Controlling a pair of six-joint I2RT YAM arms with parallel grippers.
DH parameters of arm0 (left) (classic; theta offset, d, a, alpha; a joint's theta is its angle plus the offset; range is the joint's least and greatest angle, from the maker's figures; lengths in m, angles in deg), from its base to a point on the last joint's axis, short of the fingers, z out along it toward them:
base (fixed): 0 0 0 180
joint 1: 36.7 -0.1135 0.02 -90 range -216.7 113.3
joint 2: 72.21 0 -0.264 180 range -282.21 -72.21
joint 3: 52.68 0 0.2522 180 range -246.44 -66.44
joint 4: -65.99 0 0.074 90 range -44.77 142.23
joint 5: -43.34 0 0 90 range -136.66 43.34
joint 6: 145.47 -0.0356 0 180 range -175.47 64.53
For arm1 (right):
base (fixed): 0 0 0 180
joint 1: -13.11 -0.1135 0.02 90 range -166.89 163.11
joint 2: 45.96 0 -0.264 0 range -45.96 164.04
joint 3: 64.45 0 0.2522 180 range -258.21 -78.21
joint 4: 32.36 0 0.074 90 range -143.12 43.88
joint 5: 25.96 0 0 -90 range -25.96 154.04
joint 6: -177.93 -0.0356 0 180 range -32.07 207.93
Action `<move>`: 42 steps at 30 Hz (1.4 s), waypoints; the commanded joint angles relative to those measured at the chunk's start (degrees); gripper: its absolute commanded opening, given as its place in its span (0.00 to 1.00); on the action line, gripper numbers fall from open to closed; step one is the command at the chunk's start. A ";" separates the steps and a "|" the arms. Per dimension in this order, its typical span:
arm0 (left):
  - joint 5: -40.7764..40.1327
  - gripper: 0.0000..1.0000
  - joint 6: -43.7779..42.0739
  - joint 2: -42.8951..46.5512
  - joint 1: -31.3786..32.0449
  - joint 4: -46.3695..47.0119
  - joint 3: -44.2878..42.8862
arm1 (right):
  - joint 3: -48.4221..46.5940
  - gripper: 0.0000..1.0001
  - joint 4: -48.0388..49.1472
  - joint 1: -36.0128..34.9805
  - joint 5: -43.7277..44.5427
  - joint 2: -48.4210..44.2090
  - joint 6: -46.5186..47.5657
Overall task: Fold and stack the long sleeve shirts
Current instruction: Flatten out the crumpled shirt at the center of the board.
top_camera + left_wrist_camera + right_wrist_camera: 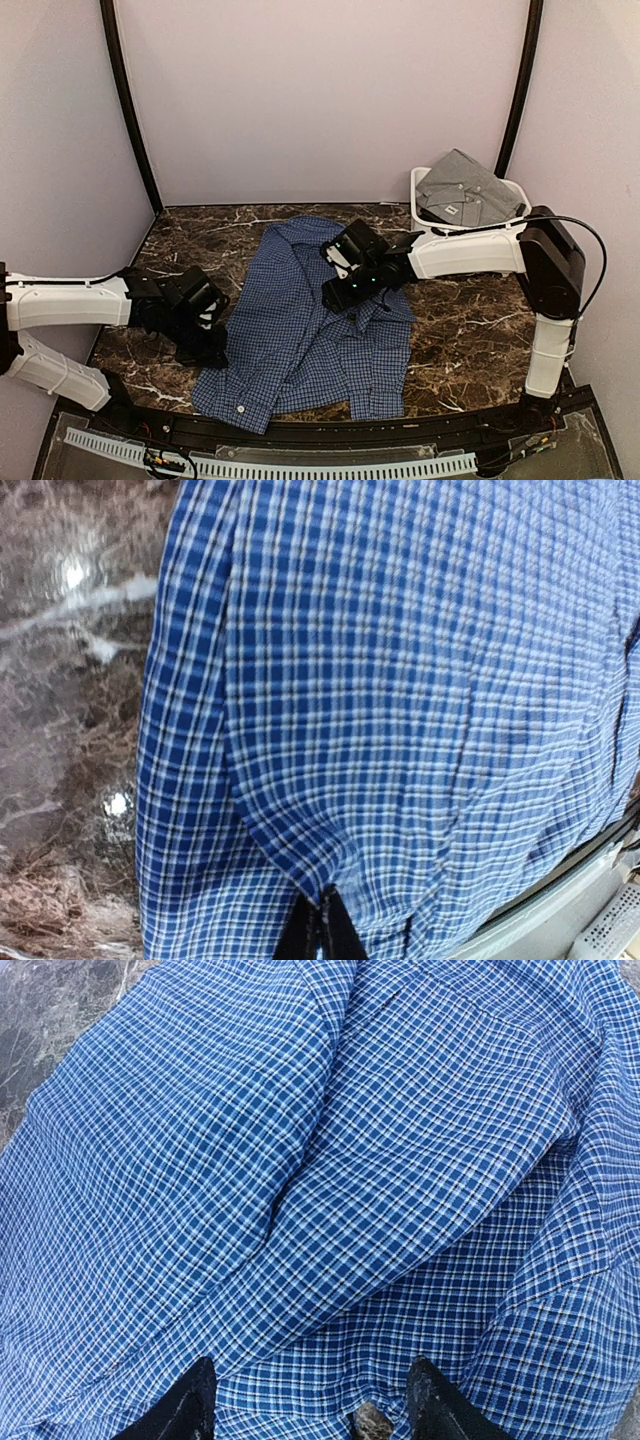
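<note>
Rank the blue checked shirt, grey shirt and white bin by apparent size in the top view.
Largest: blue checked shirt.
Then grey shirt and white bin, too alike to rank; the shirt nearly covers it.

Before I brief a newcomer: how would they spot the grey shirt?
At the far right corner of the marble table sits a white bin. The grey shirt lies in it, plain, unlike the blue checked shirt spread mid-table.

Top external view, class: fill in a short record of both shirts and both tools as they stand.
blue checked shirt: spread unfolded on the marble table
grey shirt: lying in the white bin, far right
left tool: shut on the checked shirt's left edge
right tool: open, over the checked shirt
stack: not yet made
</note>
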 commanded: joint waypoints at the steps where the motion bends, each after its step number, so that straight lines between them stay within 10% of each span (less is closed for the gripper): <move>1: -8.69 0.00 -2.39 2.28 0.01 -5.64 -7.24 | -1.25 0.62 1.38 0.23 0.85 0.83 0.60; 23: -18.50 0.00 -21.07 -21.77 -46.91 1.69 -53.78 | -0.96 0.62 2.67 4.71 0.81 2.01 -0.33; 42: -19.82 0.00 -24.83 -50.63 -55.04 -3.76 -93.86 | -5.21 0.62 -0.05 7.62 0.51 6.75 -1.42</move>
